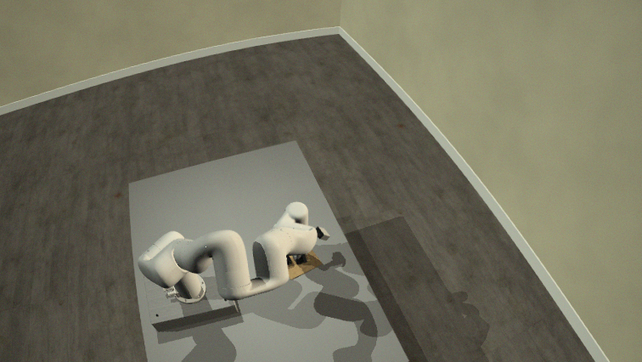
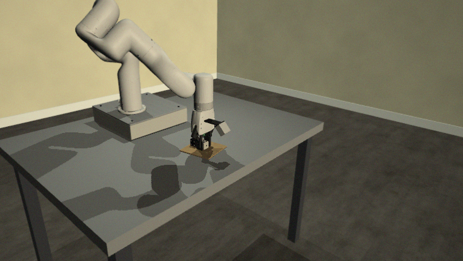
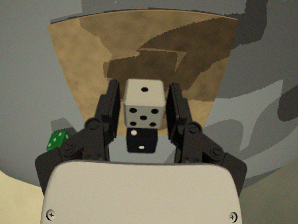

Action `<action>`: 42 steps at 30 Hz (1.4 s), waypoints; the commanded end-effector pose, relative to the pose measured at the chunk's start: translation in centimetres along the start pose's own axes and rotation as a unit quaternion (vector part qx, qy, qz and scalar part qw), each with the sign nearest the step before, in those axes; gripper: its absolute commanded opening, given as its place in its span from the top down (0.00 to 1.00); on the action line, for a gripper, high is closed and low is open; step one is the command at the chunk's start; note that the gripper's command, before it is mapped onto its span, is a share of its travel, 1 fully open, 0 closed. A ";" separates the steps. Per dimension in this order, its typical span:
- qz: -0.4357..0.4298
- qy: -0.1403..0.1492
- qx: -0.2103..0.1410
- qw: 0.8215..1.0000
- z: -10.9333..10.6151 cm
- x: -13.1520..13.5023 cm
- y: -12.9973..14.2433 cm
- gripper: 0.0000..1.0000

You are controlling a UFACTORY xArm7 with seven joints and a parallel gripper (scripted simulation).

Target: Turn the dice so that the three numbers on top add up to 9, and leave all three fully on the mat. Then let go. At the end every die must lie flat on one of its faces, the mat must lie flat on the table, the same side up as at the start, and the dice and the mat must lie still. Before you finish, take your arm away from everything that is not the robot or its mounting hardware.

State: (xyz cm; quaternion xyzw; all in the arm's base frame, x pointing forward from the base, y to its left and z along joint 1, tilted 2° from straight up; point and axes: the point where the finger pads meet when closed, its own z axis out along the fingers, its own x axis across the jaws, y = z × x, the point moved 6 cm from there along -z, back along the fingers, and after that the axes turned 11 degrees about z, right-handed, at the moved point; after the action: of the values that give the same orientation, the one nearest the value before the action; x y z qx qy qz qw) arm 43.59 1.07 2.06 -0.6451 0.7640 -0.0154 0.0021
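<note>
The white die (image 3: 144, 105) (image 2: 205, 145) stands on the tan mat (image 3: 65, 45) (image 2: 220, 147) (image 1: 306, 268). The wrist view shows its 5 face, which looks to be on top, and its 1 face towards the camera. My gripper (image 3: 143, 93) is open, low around the white die, with a gap on either side. The black die (image 3: 142, 141) (image 2: 194, 143) is just behind the white one and partly hidden by it; whether it is fully on the mat is unclear. The green die (image 3: 58, 140) lies outside the mat's left edge in the wrist view.
The grey table (image 2: 259, 129) (image 1: 215, 193) carries the robot's base block (image 2: 158, 124) (image 1: 197, 314), behind the mat in the exterior view. The table's front edge (image 2: 215, 196) runs in front of the mat. The arm's shadows fall across mat and table.
</note>
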 end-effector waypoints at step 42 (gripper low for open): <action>0.000 0.000 0.002 1.000 -9.1 0.0 -0.1 0.00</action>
State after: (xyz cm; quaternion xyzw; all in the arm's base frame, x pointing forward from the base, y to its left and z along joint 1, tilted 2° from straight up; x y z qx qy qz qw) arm 43.35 1.26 11.03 -0.6451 0.7639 -0.0152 0.0019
